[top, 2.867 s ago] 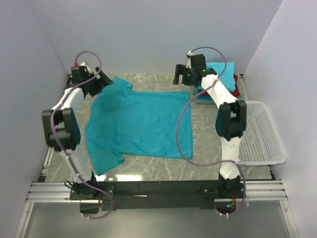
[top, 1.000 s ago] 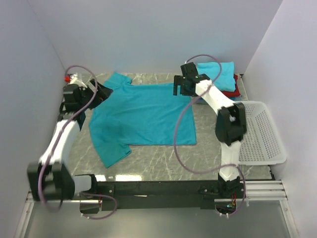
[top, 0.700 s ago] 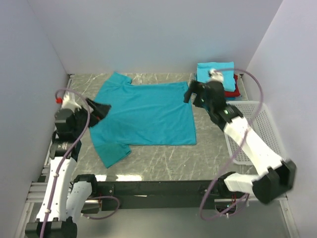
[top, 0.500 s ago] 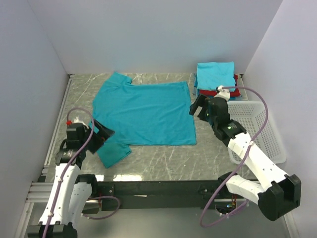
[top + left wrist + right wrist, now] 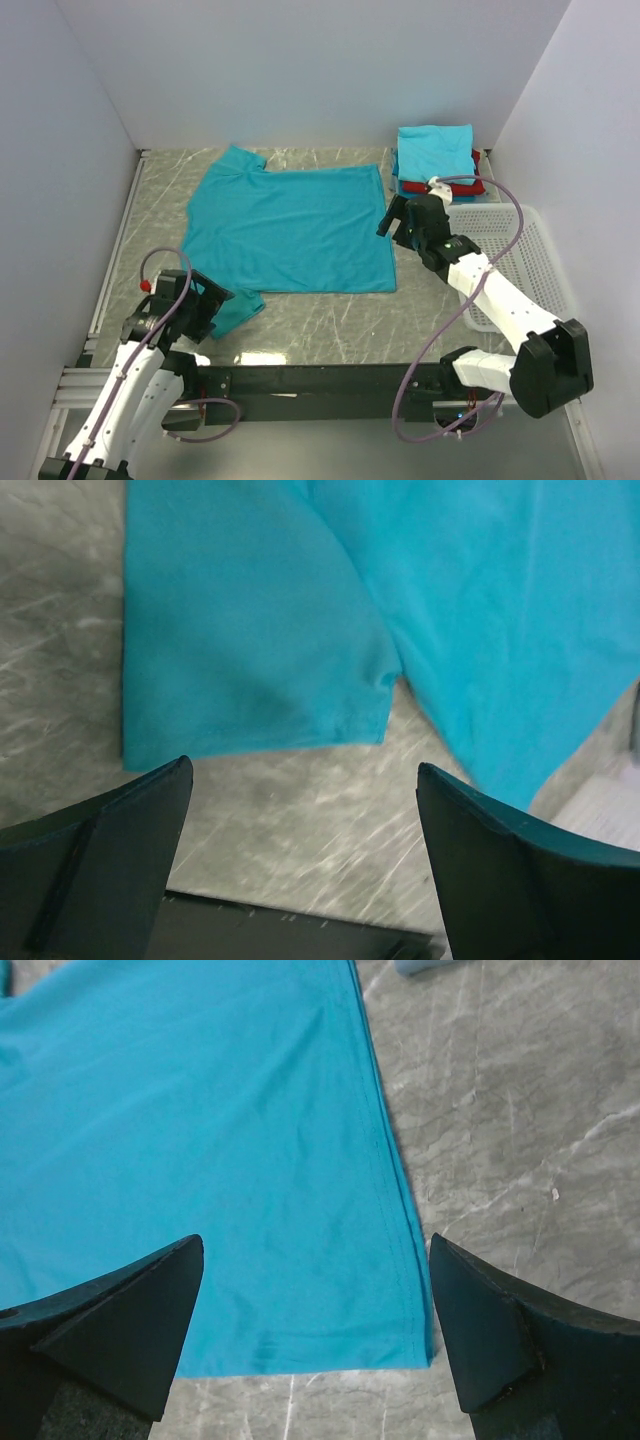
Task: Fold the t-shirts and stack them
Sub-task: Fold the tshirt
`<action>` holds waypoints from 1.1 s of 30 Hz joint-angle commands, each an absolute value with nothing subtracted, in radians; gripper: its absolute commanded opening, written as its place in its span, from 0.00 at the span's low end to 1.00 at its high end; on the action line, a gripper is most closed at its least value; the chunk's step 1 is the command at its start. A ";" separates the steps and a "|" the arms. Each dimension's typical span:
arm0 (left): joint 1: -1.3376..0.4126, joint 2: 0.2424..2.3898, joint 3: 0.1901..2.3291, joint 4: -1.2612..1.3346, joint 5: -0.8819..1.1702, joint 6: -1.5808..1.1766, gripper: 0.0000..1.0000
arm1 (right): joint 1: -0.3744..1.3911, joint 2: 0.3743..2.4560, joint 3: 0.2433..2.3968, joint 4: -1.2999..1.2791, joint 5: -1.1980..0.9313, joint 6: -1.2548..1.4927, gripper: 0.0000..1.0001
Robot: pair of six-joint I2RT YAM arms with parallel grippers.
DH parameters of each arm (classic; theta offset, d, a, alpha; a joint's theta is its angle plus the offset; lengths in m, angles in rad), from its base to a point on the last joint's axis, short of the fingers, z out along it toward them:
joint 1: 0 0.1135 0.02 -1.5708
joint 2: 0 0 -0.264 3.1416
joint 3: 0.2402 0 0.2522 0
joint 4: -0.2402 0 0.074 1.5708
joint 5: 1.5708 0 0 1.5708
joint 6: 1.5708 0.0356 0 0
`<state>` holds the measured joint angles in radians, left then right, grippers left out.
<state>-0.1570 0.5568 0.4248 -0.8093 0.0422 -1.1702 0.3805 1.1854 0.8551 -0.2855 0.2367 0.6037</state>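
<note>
One teal t-shirt (image 5: 290,225) lies spread flat in the middle of the marble table, sleeves to the left, hem to the right. Folded t-shirts are stacked at the back right, a teal one (image 5: 435,150) on top and a red one (image 5: 470,186) showing beneath. My left gripper (image 5: 207,304) hovers open over the near-left sleeve (image 5: 250,650), nothing between its fingers (image 5: 110,870). My right gripper (image 5: 392,218) hangs open above the shirt's right hem (image 5: 400,1210), close to its near corner, also holding nothing.
A white lattice basket (image 5: 525,270) sits at the right edge, beside the right arm. The black base rail (image 5: 320,380) runs along the near edge. Bare marble (image 5: 520,1110) lies between the hem and the folded stack. Walls close in on three sides.
Both arms have swung back from the shirt's far corners toward the near side, the left to the near sleeve, the right along the hem. The shirt stays flat and both grippers stay open.
</note>
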 commanded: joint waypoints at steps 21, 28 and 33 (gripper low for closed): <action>-0.262 0.896 0.466 -0.910 -0.077 -1.298 0.84 | 0.284 1.311 0.919 -0.290 0.218 0.580 1.00; -0.264 0.916 0.437 -0.882 -0.034 -1.282 0.62 | 0.267 1.341 0.927 -0.304 0.193 0.577 0.99; -0.271 0.911 0.436 -0.876 -0.035 -1.287 0.26 | 0.261 1.344 0.927 -0.310 0.189 0.577 0.99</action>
<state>-0.2649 0.9154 0.4423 -0.8951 -0.0483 -1.2949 0.2710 1.3418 0.8829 -0.3126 0.1894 0.5831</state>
